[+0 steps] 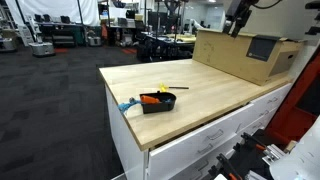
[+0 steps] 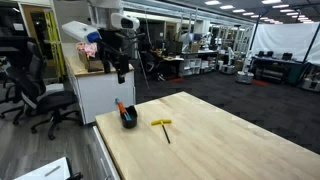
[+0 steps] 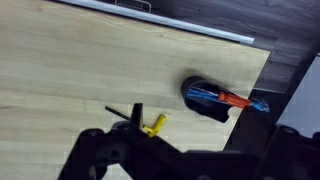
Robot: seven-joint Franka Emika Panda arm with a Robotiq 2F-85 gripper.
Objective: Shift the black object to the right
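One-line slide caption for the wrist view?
Gripper over wooden table; black bowl with blue and orange items, yellow-handled tool beside it.

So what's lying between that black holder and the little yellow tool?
Nothing: only bare tabletop separates the black holder and the yellow tool, clearest in an exterior view.

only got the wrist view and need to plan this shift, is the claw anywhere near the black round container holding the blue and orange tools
Observer: No. The claw hangs high above the light wooden tabletop, well clear of the black round container.
Operator: ok, anything on the table outside my picture
Observer: Yes. A large brown cardboard box stands on the tabletop at the opposite end from the container, apart from it.
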